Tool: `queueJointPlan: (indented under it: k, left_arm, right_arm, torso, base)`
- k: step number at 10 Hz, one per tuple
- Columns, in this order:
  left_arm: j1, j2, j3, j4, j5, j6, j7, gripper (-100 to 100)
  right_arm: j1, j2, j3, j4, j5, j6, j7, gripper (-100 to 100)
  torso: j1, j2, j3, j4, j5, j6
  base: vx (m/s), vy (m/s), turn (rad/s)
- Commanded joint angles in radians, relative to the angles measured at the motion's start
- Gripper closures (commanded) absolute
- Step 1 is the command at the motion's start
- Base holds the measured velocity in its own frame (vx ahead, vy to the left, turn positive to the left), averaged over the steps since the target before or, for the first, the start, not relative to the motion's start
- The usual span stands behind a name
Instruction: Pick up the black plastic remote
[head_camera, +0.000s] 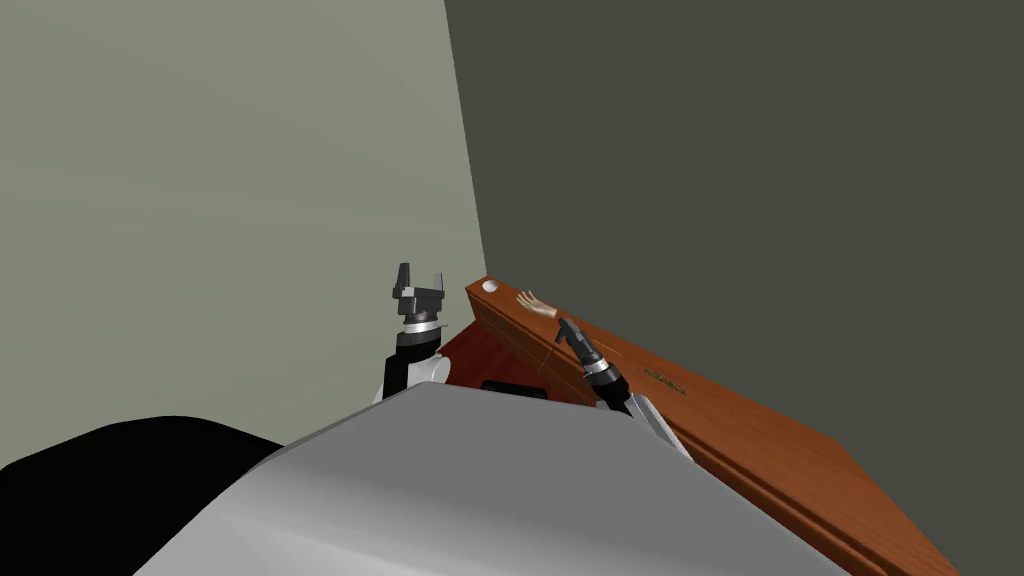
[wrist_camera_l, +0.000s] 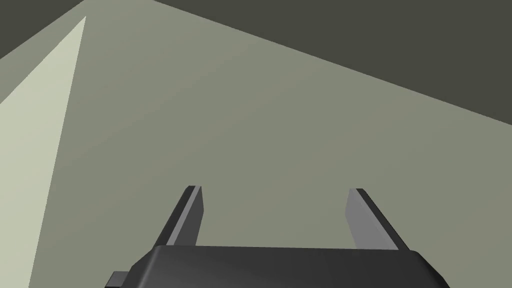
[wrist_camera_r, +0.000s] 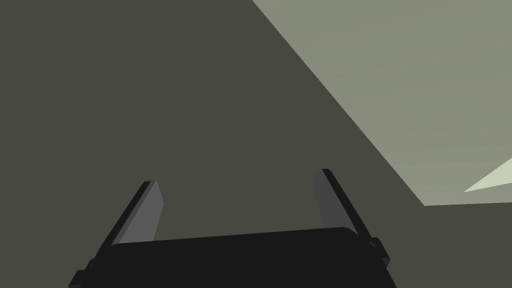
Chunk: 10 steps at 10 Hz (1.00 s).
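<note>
Corner ahead of you: pale wall (head_camera: 220, 200) on the L meets dark wall (head_camera: 750, 150) on the R. Along the dark one runs a red-brown wooden cabinet (head_camera: 780, 440).

R gripper (head_camera: 565, 328) hangs over the cabinet's corner-side end, pointing up twd the corner. On its wrist cam the fingers (wrist_camera_r: 146, 212) stand spread wide, gripping nothing. Just past its tip, on the cabinet top, lies a tan hand-shaped figure (head_camera: 537, 304), close to the gripper but apart from it. Further out, at the very end of the top, sits a small white ball (head_camera: 490, 286).

L gripper (head_camera: 419, 276) is raised beside the cabinet's end, on the pale-wall side, approx level w/ the R gripper and pointing up. Its fingers (wrist_camera_l: 192, 217) are likewise wide apart, gripping nothing.

Remote (head_camera: 515, 386): you get no sight of it, it is hidden. Neither gripper touches it.

Far out, low on the L gripper's outer side, is a black area (head_camera: 100, 490).
</note>
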Motion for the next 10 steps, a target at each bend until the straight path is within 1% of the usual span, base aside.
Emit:
queueJointPlan:
  k: [1, 2, 3, 4, 5, 6, 7, 8, 9, 10]
  left_arm:
    - [0.000, 0.000, 0.000, 0.000, 0.000, 0.000, 0.000, 0]
    - [0.000, 0.000, 0.000, 0.000, 0.000, 0.000, 0.000, 0]
    - [0.000, 0.000, 0.000, 0.000, 0.000, 0.000, 0.000, 0]
    - [0.000, 0.000, 0.000, 0.000, 0.000, 0.000, 0.000, 0]
    - [0.000, 0.000, 0.000, 0.000, 0.000, 0.000, 0.000, 0]
    - [0.000, 0.000, 0.000, 0.000, 0.000, 0.000, 0.000, 0]
    - [0.000, 0.000, 0.000, 0.000, 0.000, 0.000, 0.000, 0]
    - [0.000, 0.000, 0.000, 0.000, 0.000, 0.000, 0.000, 0]
    - [0.000, 0.000, 0.000, 0.000, 0.000, 0.000, 0.000, 0]
    - [0.000, 0.000, 0.000, 0.000, 0.000, 0.000, 0.000, 0]
  right_arm:
    - [0.006, -0.010, 0.004, 0.014, 0.048, -0.011, 0.012, -100]
    - [-0.001, -0.033, 0.013, 0.049, 0.077, -0.019, 0.028, -100]
    - [-0.001, -0.033, 0.013, 0.049, 0.106, -0.019, 0.028, -100]
    - [-0.010, -0.056, 0.022, 0.087, 0.136, -0.028, 0.045, -100]
    - [-0.010, -0.056, 0.022, 0.087, 0.166, -0.028, 0.045, -100]
    - [-0.010, -0.056, 0.022, 0.087, 0.176, -0.028, 0.045, -100]
    - [-0.020, -0.077, 0.031, 0.126, 0.217, -0.036, 0.062, -100]
    - [-0.020, -0.077, 0.031, 0.126, 0.243, -0.036, 0.062, -100]
    - [-0.031, -0.098, 0.040, 0.166, 0.274, -0.045, 0.080, -100]
    - [-0.031, -0.098, 0.040, 0.166, 0.305, -0.045, 0.080, -100]
  torso:
    - [0.000, 0.000, 0.000, 0.000, 0.000, 0.000]
    - [0.000, 0.000, 0.000, 0.000, 0.000, 0.001]
    - [0.000, 0.000, 0.000, 0.000, 0.000, 0.000]
    - [0.000, 0.000, 0.000, 0.000, 0.000, 0.001]
    - [0.000, 0.000, 0.000, 0.000, 0.000, 0.000]
    - [-0.001, 0.000, 0.000, 0.000, 0.000, 0.001]
    - [-0.001, 0.000, 0.000, 0.000, 0.000, 0.001]
    - [-0.001, 0.000, 0.000, 0.000, 0.000, 0.000]
    - [-0.001, 0.000, 0.000, 0.000, 0.000, 0.001]
    - [-0.001, 0.000, 0.000, 0.000, 0.000, 0.000]
  base:
    - [-0.016, 0.014, 0.131]
    - [-0.015, 0.024, 0.251]
    - [-0.009, 0.015, 0.154]
    - [-0.007, 0.020, 0.282]
    - [-0.004, 0.010, 0.124]
    - [-0.002, 0.002, -0.047]
    - [-0.006, 0.013, 0.291]
    - [-0.005, 0.002, 0.155]
    - [-0.006, 0.005, 0.229]
    - [-0.004, -0.001, 0.143]
